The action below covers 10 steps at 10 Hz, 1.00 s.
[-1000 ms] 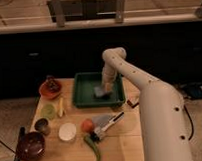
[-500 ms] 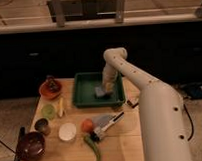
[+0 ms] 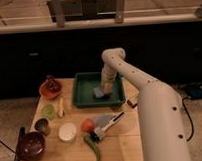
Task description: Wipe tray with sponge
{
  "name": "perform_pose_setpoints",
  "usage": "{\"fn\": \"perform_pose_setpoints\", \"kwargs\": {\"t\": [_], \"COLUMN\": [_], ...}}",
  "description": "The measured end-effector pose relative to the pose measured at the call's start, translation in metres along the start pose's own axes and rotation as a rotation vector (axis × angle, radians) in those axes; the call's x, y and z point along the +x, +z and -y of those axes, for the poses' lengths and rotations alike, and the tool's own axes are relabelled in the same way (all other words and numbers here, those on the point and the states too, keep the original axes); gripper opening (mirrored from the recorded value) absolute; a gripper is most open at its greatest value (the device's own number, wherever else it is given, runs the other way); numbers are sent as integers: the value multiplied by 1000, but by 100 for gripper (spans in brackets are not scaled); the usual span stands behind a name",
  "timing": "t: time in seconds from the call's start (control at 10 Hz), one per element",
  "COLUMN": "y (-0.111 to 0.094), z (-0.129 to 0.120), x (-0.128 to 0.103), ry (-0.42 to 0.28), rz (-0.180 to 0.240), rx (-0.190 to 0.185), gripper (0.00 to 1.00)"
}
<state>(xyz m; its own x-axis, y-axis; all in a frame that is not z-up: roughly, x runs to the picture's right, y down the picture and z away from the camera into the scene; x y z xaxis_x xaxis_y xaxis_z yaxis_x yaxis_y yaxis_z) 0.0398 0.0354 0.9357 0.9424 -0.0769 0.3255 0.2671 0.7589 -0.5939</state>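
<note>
At the centre of the frame, a dark green tray (image 3: 83, 93) with raised sides sat on the wooden bench (image 3: 124, 144), its long side running left to right. A white arm (image 3: 145, 93) rose from the lower right, bent at an elbow above the tray's back rim and dropped straight down into it. Its end effector (image 3: 104, 87) was low over the tray floor, right of the middle, touching the grey-blue sponge (image 3: 98, 92). The sponge was at the end effector's lower left. Whether the end effector was open, closed or gripping the sponge could not be told.

Left of the tray, near the bench's upper left corner, stood a round orange-red plate (image 3: 45, 91) with something dark on it. Below the plate were a pale green cup (image 3: 48, 111) and, just beside it, a slim yellow piece (image 3: 60, 107). Further down the left side came a small metal cup (image 3: 42, 126), a white round dish (image 3: 67, 131) and a dark red bowl (image 3: 31, 146) at the lower left corner.

Below the tray, apart from it, a grey flat blade with a white handle (image 3: 107, 122) lay at a slant. An orange-red round fruit (image 3: 86, 125) sat just left of the blade, and a long green item (image 3: 93, 147) stretched down from there toward the bench's front edge.
</note>
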Motion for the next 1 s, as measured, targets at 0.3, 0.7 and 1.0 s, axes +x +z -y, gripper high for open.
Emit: {"fn": "perform_pose_setpoints", "kwargs": {"t": [0.3, 0.7, 1.0], "y": [4, 13, 9], "z": [-10, -24, -27], "x": [-8, -3, 37], "ry": [-24, -24, 41], "rz": [-42, -109, -151], "rx": [-5, -31, -36], "gripper": [0, 0, 0]}}
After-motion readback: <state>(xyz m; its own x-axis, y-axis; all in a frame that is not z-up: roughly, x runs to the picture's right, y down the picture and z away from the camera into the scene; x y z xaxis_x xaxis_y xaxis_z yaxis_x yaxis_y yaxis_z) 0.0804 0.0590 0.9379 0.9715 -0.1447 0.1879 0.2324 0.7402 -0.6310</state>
